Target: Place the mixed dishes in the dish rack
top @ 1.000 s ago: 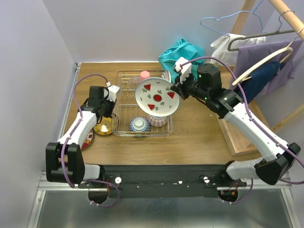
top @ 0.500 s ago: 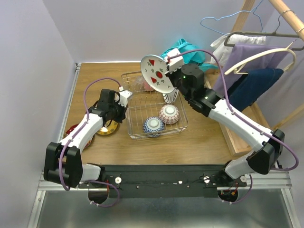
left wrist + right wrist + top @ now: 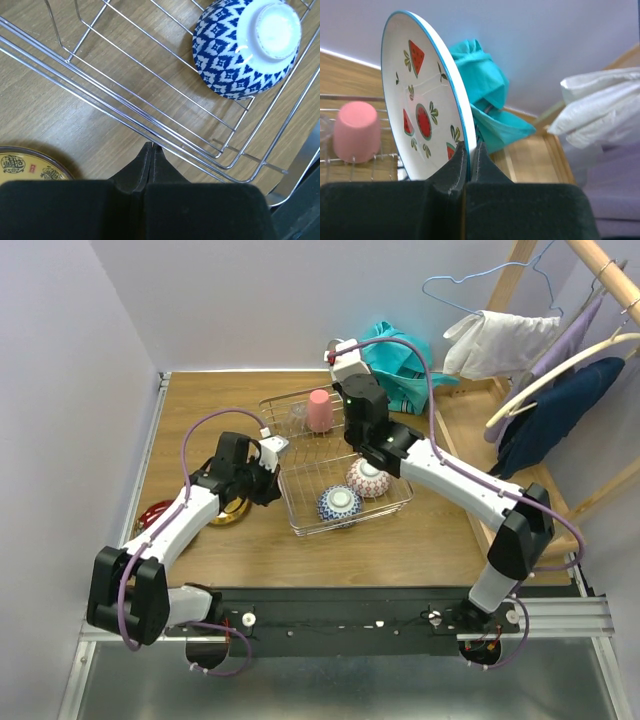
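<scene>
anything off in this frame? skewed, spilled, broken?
Dish rack sits askew, rotated against the table edges; left gripper, jaws shut, is at its rim. Right gripper pinches the watermelon plate on edge. No spill or damage shows.

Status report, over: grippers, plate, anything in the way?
Right gripper shut on plate, held on edge over rack. Left gripper shut, empty, tips at rack rim. Pink cup and two bowls already inside.

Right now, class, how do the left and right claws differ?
The left claw is empty; the right claw pinches the watermelon plate by its rim. The left claw points down at the table beside the dish rack; the right claw holds its plate on edge. Both are shut.
</scene>
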